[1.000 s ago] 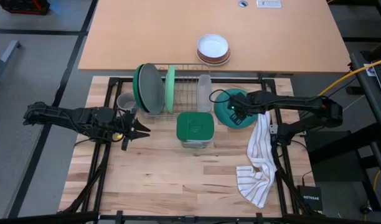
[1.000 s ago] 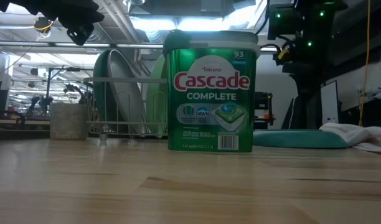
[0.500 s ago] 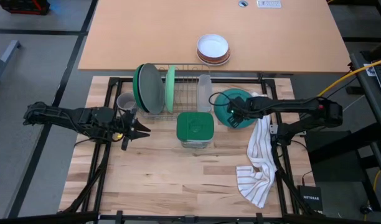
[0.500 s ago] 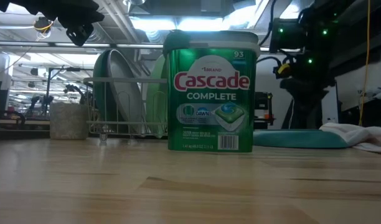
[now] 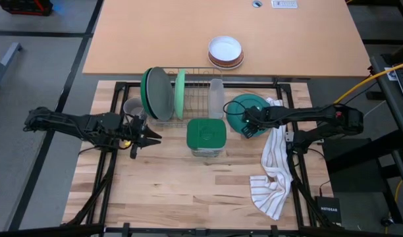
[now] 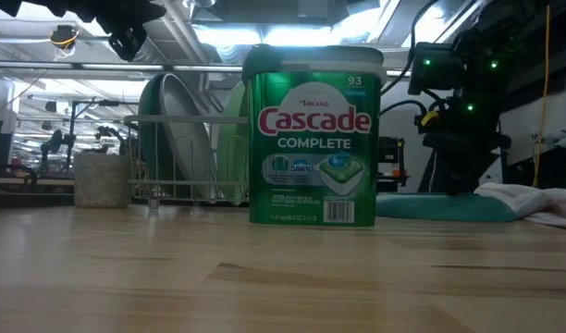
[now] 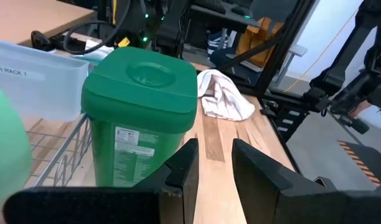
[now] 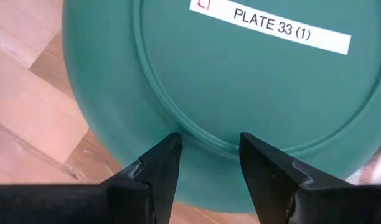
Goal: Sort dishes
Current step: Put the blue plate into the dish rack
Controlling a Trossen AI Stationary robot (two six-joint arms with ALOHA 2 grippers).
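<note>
One wrist view shows right end effector (image 8: 206, 165) spread above labelled teal plate (image 8: 253, 93); overhead shows it there too.

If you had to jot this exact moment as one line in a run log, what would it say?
right gripper: open, over upside-down teal plate | left gripper: open, empty, waiting beside rack | rack: three plates upright | grey mug: beside rack

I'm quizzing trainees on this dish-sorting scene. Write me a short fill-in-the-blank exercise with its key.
1. The teal plate lies upside down; its label reads PLATE ____.
2. The detergent tub carries the brand name ____.
3. The right pincer hangs over the ____ plate.
4. The grey mug stands beside the wire rack, near the ____ pincer.

Missing words: 33 (1); Cascade; teal; left
</note>
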